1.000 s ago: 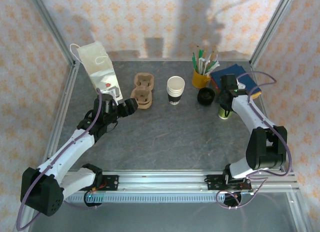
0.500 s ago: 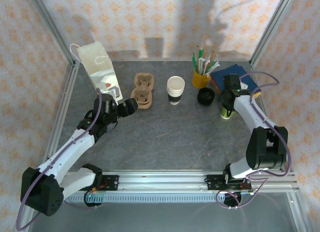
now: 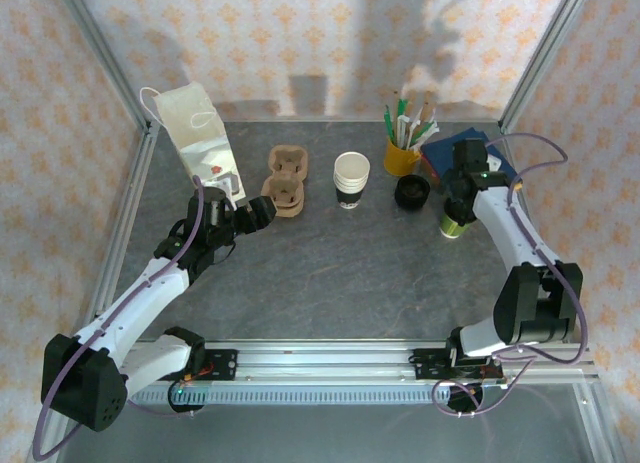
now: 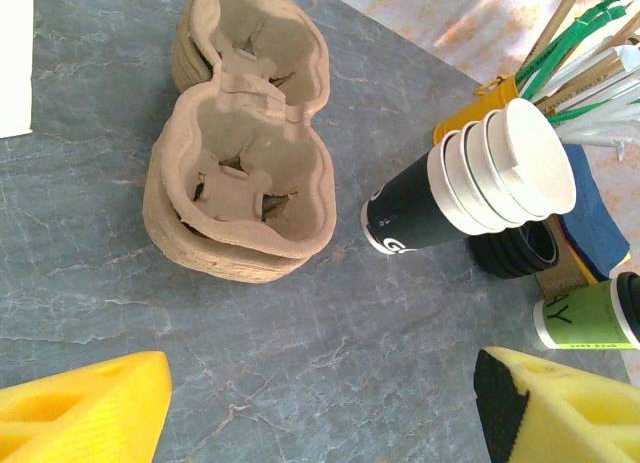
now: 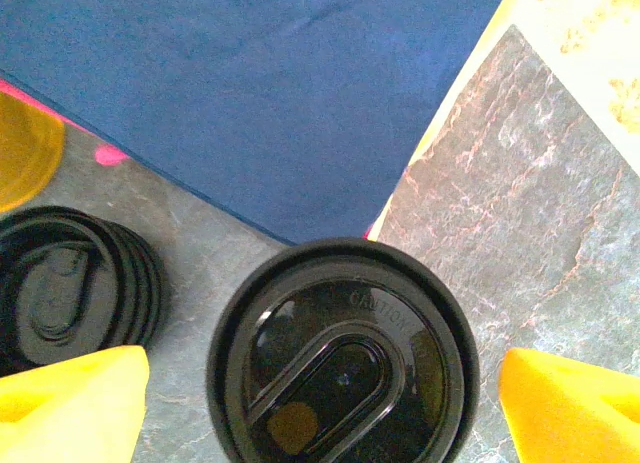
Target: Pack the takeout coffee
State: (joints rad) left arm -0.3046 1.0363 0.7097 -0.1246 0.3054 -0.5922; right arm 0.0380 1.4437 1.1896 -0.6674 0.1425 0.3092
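While the takeout coffee [image 5: 343, 358] stands just beside the stack of lids [image 5: 70, 283], the right gripper [image 5: 320, 403] straddles it, jaws wide and clear of it. The left gripper [image 4: 320, 408] gapes wide and empty near the pulp cup carriers [image 4: 240, 173].

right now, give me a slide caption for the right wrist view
Open right tool above the lidded coffee cup, spare black lids stacked beside it.

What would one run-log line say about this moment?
left gripper: open, near cup carriers | right gripper: open, aimed at takeout coffee | takeout coffee: upright on table, ungripped
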